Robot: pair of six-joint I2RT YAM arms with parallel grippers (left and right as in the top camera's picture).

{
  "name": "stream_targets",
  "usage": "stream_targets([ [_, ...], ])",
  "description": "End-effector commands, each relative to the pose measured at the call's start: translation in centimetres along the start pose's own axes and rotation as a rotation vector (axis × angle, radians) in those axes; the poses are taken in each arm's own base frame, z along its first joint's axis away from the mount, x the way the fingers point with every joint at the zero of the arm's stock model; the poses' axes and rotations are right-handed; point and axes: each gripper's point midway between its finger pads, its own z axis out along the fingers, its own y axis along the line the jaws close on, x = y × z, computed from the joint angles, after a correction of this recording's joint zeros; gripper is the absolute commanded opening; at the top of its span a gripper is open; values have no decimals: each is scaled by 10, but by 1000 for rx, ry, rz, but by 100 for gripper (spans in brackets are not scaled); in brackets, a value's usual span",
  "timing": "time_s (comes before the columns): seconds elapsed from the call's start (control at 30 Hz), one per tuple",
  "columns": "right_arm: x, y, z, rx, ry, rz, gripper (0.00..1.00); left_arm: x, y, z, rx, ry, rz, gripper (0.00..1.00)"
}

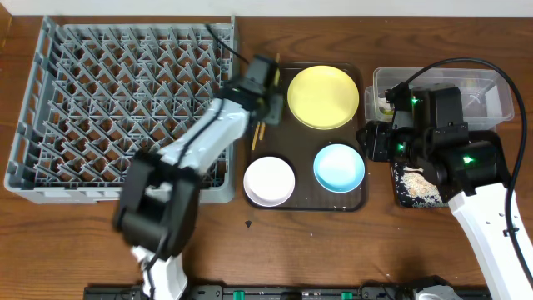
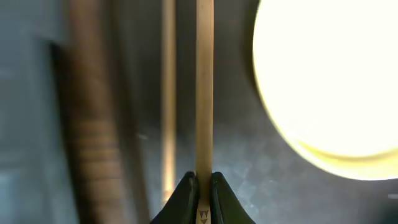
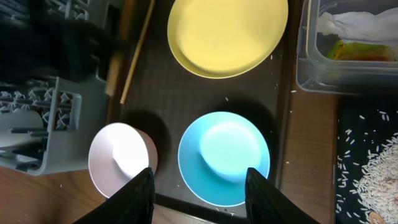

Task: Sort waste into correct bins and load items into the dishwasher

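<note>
Your left gripper (image 2: 204, 198) is closed on one thin wooden chopstick (image 2: 204, 93). Its two fingertips press the stick from both sides at its near end. The stick is lifted off the brown serving tray (image 1: 301, 146). A second chopstick (image 2: 168, 93) lies just beside it on the left, almost parallel and out of focus. The round pale-yellow plate (image 1: 323, 96) is near them on the right, at the far side of the same tray.

Your right gripper (image 3: 199, 190) hangs with its jaws apart and nothing between them. It is just to the right of the light-blue bowl (image 3: 224, 158). This bowl stands on the near right part of the tray, and the white bowl (image 3: 121, 158) stands beside it on the left, apart from it.

The large square grey plastic dish rack (image 1: 125, 92) sits on the wooden table (image 1: 333, 250), just left of the tray. On the right of the tray is the clear rectangular plastic tub (image 3: 311, 68). Inside it lie the crumpled white paper wrapper (image 3: 354, 25) and the green-and-orange sachet (image 3: 360, 50), close together. The shallow black rectangular tray (image 3: 360, 124) is just in front of the tub and holds the pale rice-like crumbs (image 3: 382, 165). A few grains also lie on the brown tray.
</note>
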Motion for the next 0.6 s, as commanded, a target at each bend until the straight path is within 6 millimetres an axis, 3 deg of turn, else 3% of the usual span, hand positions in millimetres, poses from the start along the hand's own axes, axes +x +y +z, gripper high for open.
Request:
stream_targets([
  [0.0,0,-1,1,-5,6,-2,45,-32,15,-50,-9,-115,-48,8],
  [0.13,1,-2,1,-3,12,-1,44,-33,38,-87,-47,-127,-87,8],
  [0.23,1,-2,1,-3,12,-1,44,-21,64,-101,-126,-89,-118,8],
  [0.33,1,-2,1,-3,9,-1,45,-5,81,-95,-167,-21,-121,8],
  [0.57,1,-2,1,-3,12,-1,45,25,102,-55,-209,116,-139,8],
])
